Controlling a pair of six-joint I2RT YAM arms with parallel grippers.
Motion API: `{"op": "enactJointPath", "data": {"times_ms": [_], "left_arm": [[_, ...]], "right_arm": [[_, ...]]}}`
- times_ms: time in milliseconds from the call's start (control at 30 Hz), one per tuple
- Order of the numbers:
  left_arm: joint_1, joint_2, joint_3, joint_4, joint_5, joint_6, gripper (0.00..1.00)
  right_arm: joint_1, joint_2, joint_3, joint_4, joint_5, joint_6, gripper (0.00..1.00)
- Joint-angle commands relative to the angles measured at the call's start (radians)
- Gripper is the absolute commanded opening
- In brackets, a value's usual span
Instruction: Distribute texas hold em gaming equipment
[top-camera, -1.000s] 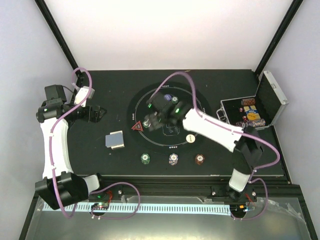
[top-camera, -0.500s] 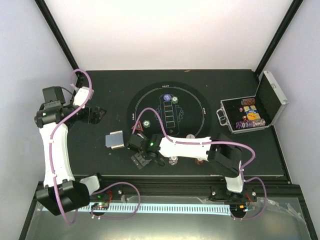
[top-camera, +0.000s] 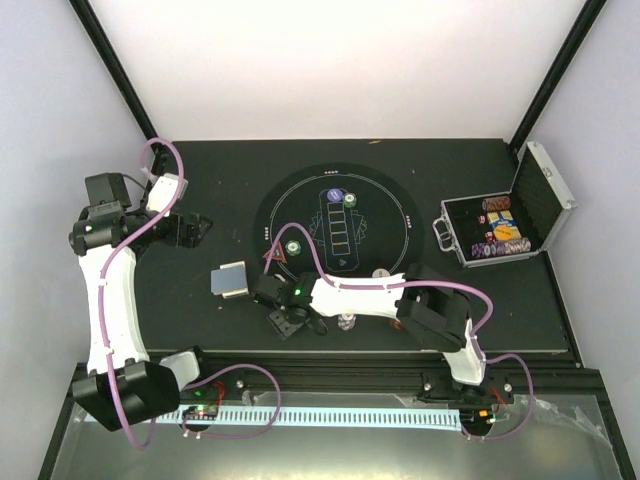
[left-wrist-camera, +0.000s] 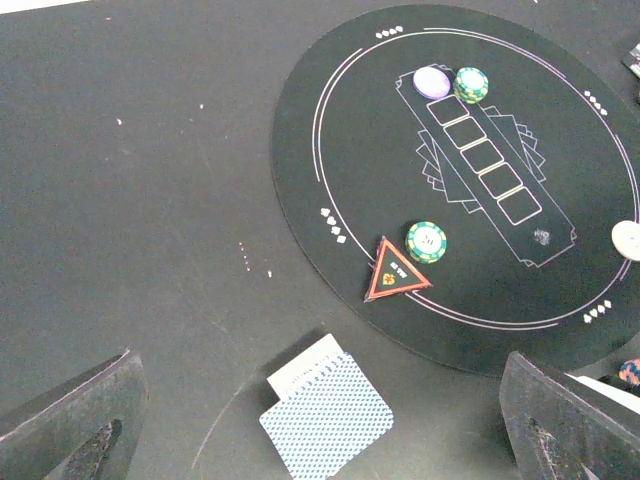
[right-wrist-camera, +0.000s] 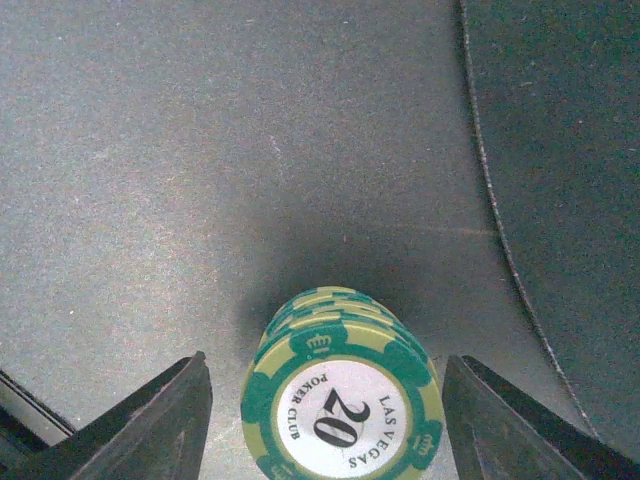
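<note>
The dark tabletop (top-camera: 220, 180) carries a round black mat (top-camera: 385, 215) at centre, a card stack (top-camera: 229, 280) near-left of it, and an open silver case (top-camera: 548, 195) on the right.

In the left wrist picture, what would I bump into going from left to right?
pile of cards → red triangle → green chip → white button at the right edge. The two far chips sit roughly above the green chip, so I leave them out.
</note>
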Motion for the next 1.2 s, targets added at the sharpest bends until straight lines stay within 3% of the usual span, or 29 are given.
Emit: {"op": "enactJointPath", "data": {"times_ms": [0,233,667,933,1167], "left_arm": [[0.007,-0.019,0.03,-0.018,0.016,0.019,0.99],[0.007,-0.018,0.031,-0.01,0.034,0.014,0.99],[0.007,-0.016,0.013,0.007,0.054,0.004,0.99],[0.007,-0.015,0.012,0.008,0.056,0.003,0.99],[0.007,-0.014,0.014,0.005,0.057,0.004,0.99]], "right_arm": [[-0.002,0.007,-0.01,0.034,-0.011,0.009,0.64],[-0.002,0.005,-0.014,0.042,-0.017,0.013,0.57],[-0.008,-0.012,-0.001,0.015,0.032,0.0,0.29],[-0.022,-0.086,0.029,-0.045,0.06,-0.014,0.29],[-0.115,-0.214,-0.041,-0.062,0.069,-0.014,0.29]]}}
